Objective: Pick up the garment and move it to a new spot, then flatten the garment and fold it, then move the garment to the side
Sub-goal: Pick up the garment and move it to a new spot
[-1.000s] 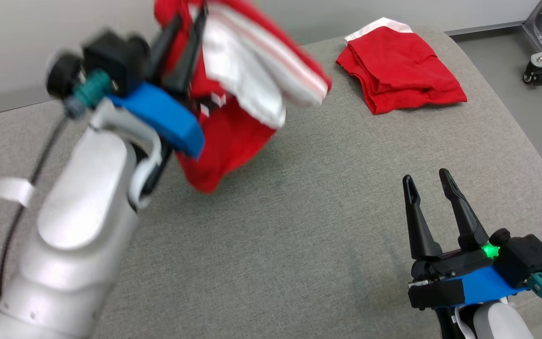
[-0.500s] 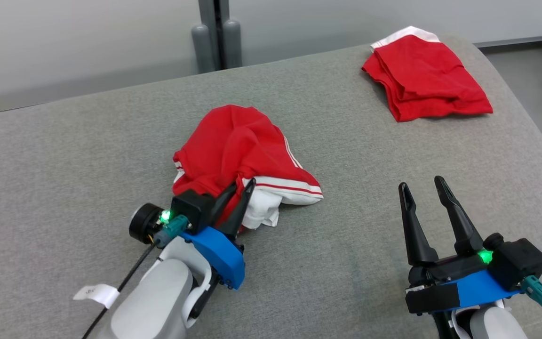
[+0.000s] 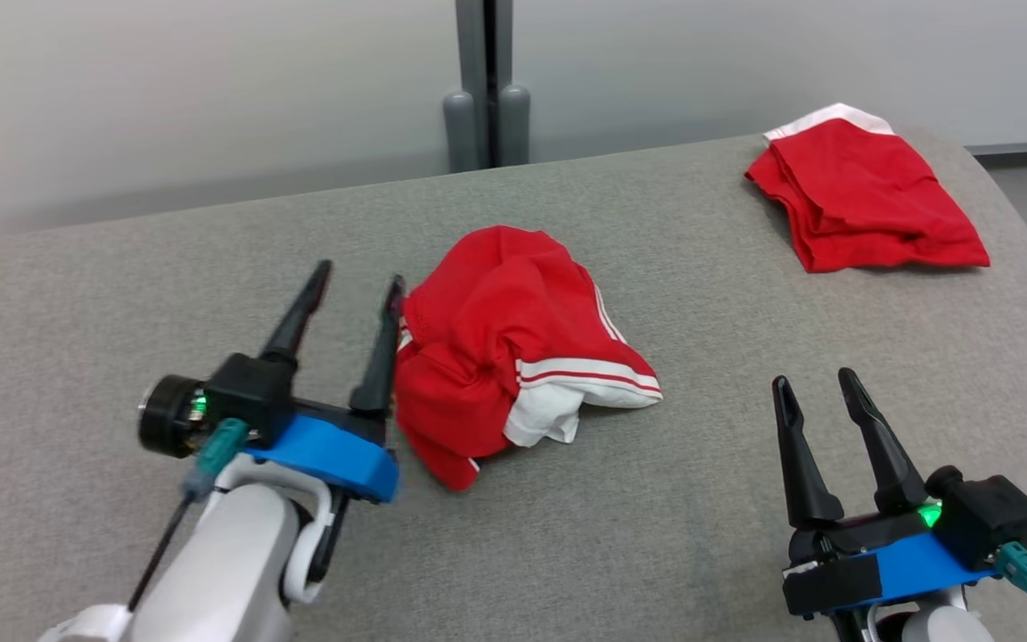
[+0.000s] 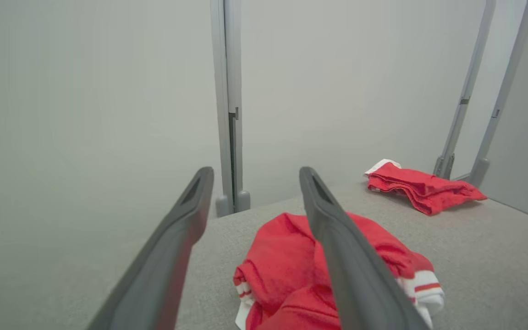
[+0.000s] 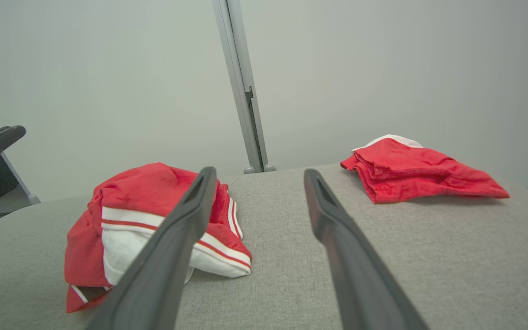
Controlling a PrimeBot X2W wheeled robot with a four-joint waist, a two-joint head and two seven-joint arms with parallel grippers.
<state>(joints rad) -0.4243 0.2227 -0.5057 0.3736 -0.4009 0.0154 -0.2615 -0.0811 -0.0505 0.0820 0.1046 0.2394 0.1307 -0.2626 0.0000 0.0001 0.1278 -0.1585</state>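
Head view: your left fingers (image 3: 382, 352) and right fingers (image 3: 796, 455) stand spread, empty; the garment (image 3: 496, 330) lies bunched, so pinching several layers could spoil the flattening.

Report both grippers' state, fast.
Left gripper: open, empty, beside the crumpled red garment.
Right gripper: open, empty.

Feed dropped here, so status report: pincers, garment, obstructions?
Left pincer open, empty, beside crumpled garment. Right pincer open, empty. Garment heaped, not flattened. Folded red garment far right, not obstructing.
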